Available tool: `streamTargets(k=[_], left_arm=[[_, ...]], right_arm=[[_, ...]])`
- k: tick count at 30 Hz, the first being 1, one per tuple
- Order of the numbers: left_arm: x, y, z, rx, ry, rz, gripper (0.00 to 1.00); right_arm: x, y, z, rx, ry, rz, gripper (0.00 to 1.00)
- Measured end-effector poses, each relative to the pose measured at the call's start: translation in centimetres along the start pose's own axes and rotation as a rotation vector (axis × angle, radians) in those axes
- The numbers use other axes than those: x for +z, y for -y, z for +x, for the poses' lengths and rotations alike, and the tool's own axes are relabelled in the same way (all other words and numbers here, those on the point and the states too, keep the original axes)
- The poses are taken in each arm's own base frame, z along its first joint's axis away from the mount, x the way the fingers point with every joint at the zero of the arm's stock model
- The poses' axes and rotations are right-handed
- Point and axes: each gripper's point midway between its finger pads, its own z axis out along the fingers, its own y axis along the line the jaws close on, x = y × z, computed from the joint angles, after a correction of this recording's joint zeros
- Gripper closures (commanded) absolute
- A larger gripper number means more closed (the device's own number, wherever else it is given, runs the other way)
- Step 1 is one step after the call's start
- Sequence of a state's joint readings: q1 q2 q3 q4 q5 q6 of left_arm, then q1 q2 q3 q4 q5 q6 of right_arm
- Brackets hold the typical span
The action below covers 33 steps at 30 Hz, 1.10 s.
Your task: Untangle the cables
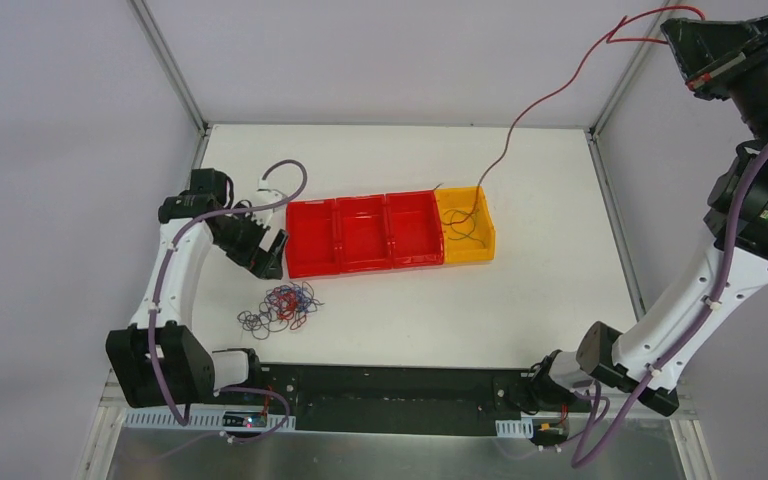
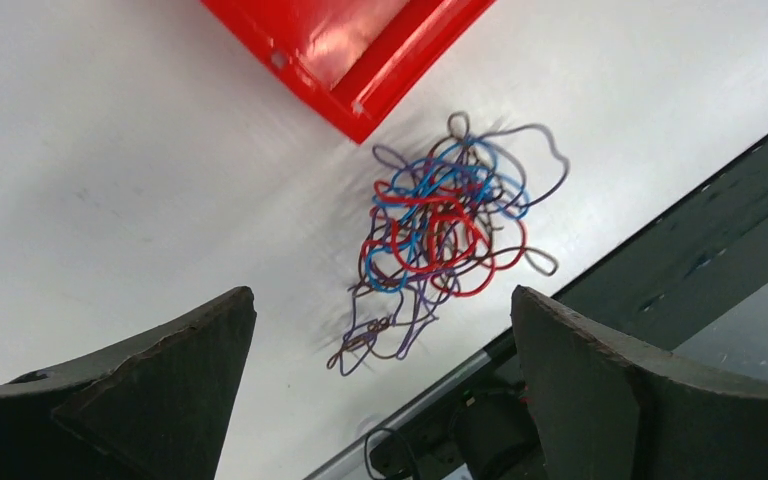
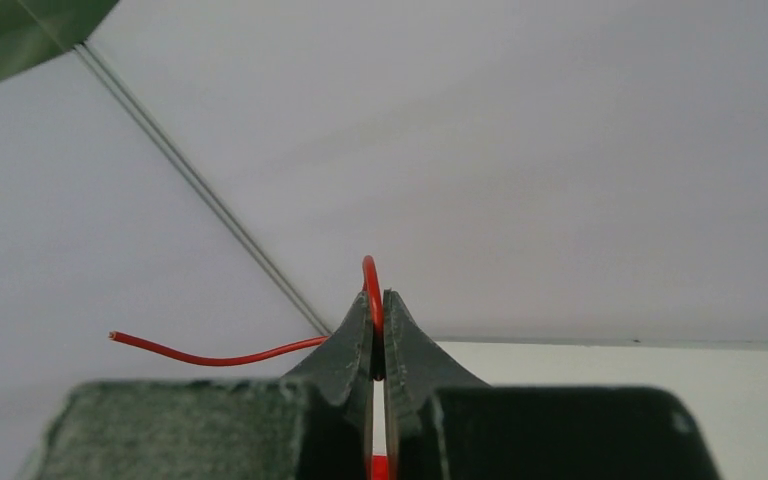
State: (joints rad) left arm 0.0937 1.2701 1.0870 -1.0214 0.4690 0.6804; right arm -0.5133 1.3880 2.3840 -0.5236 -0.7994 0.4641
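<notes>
A small tangle of thin red, blue and purple cables (image 1: pixel 280 306) lies on the white table in front of the red bins; it also shows in the left wrist view (image 2: pixel 445 225). My left gripper (image 1: pixel 266 254) is open and empty, above the table just left of the red bins and behind the tangle. My right gripper (image 1: pixel 682 37) is raised high at the far right and shut on one red cable (image 1: pixel 560 92). That cable hangs down into the yellow bin (image 1: pixel 485 232). In the right wrist view the red cable (image 3: pixel 372 285) is pinched between the jaws.
A row of three red bins (image 1: pixel 360 232) joins the yellow bin at the table's middle. A dark thin wire (image 1: pixel 460 225) lies coiled in the yellow bin. The black base rail (image 1: pixel 390 392) runs along the near edge. Frame posts stand at the back corners.
</notes>
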Motion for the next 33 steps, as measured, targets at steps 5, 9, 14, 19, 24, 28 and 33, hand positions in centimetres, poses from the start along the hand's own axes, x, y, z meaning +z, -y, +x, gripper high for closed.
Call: streamTargets(k=[5,9,14,19,24,28,33], left_arm=[[-2.6,1.7,-3.6,0.01,0.183,0.013,0.01],[-3.7,2.9,-5.4,0.007,0.262,0.045,0.01],[-4.0,3.4,-6.6,-0.01,0.303,0.077,0.01],[-3.9,3.4,-7.2,-0.036,0.316,0.086,0.01],[-3.9,3.3,-7.5,-0.039,0.327,0.079,0.01],[-3.5,3.1,-7.3,-0.044,0.324,0.076,0.01],[-3.3,3.0,-7.3,-0.05,0.325,0.076,0.01]], right_arm=[[1.6,-1.6,-0.2,0.131,-0.004,-0.101,1.0],[4.3,-2.7,4.4,0.261,-0.124,-0.173,1.0],[7.3,-3.2,12.8,0.336,-0.317,-0.178,1.0],[9.2,-3.1,17.3,0.31,-0.387,-0.153,1.0],[10.9,-4.4,18.8,0.298,-0.41,-0.179,1.0],[12.0,-5.9,18.7,0.298,-0.408,-0.222,1.0],[12.5,-8.1,17.7,0.296,-0.386,-0.283,1.0]])
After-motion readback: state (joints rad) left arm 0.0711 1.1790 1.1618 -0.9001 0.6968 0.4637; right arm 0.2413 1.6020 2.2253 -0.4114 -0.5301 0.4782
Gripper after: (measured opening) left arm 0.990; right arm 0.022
